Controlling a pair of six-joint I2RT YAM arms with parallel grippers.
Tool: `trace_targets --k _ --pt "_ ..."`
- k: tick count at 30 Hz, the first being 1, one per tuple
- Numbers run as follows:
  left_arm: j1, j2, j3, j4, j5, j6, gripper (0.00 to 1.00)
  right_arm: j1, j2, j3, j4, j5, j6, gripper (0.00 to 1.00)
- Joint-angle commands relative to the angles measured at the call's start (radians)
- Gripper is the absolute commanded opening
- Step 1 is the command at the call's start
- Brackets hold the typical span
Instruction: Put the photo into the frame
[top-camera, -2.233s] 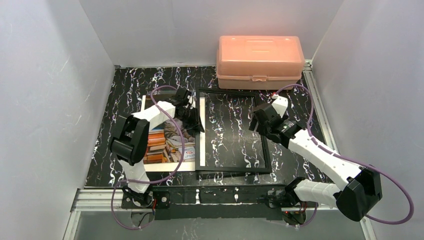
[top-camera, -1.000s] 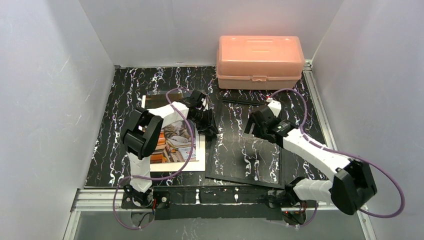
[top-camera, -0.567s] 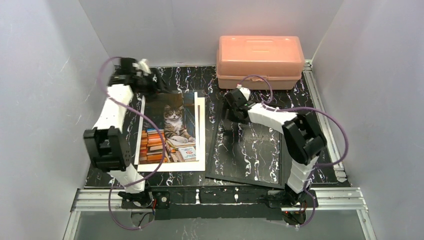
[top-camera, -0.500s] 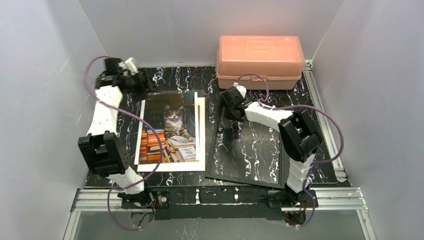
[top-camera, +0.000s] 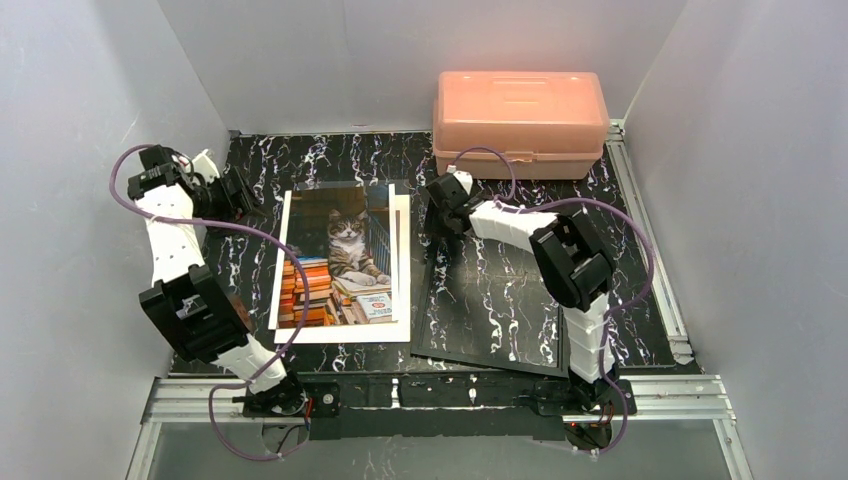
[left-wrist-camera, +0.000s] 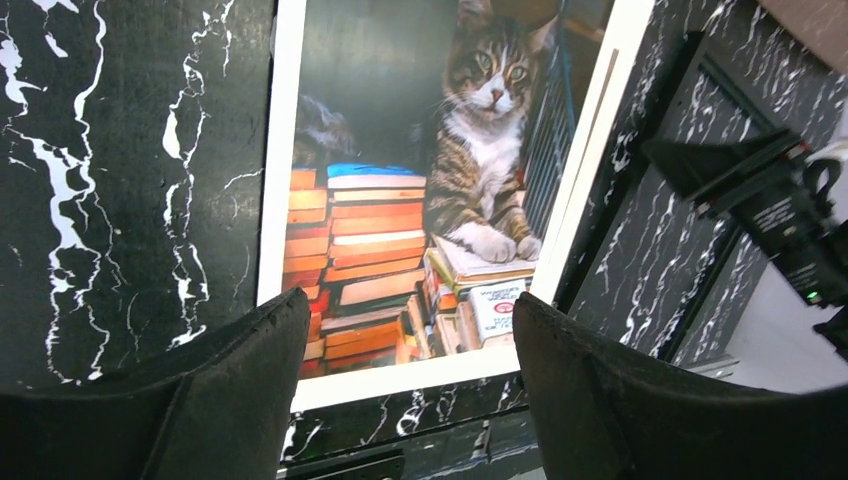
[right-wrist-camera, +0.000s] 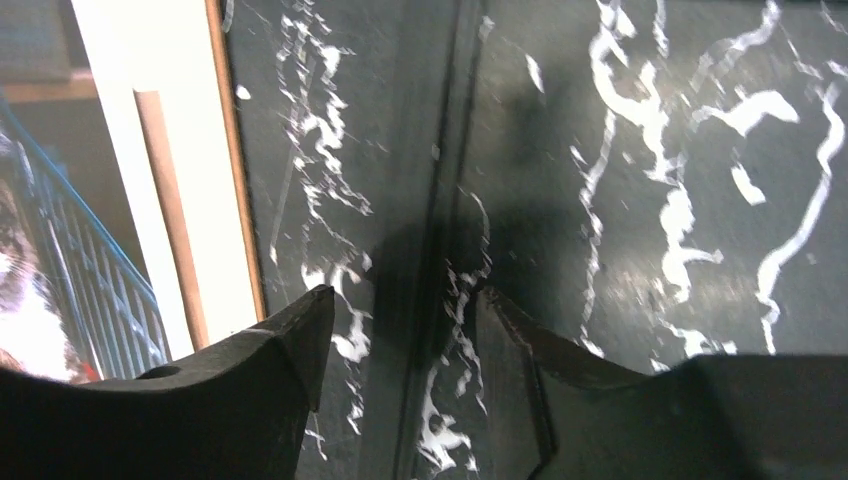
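So going by the pink box (top-camera: 520, 120) at the back of the black marble table (top-camera: 262, 158): the photo (top-camera: 340, 262) is lying flat and face up, nearer to me than the box and off to its left, cat and book stacks in plain view. There's a pale sheet (top-camera: 404, 270) peeking out from under the edge that faces the box side. The frame (top-camera: 490, 345) is flat on the table right in front of the box, just beside the photo, and you can see the marble through the glass, so the photo isn't in it yet. The left gripper (top-camera: 236, 196) is way over to the left of the box, up off the table, claw spread wide with nothing in it. On its wrist cam the photo sits in the gap. The right gripper (top-camera: 441, 203) is just in front of the box's left end, at the frame's far corner, claw apart with the frame's side rail lined up between the fingers (right-wrist-camera: 285, 345). Can't tell if they actually touch it.
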Motion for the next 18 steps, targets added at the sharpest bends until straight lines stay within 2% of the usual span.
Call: trace_targets --k 1,8,16,18 --pt "0.000 0.001 -0.020 -0.080 -0.025 0.123 0.71 0.008 0.076 0.119 -0.003 -0.020 -0.093 0.59" --pt "0.005 0.026 -0.069 -0.093 -0.095 0.223 0.68 0.039 0.152 0.291 -0.089 0.009 -0.251 0.52" --pt "0.010 0.068 -0.095 -0.071 -0.115 0.251 0.62 0.042 0.127 0.268 -0.098 0.058 -0.314 0.51" --pt "0.011 0.087 -0.092 -0.063 -0.129 0.255 0.61 0.047 0.115 0.271 -0.110 0.081 -0.327 0.55"
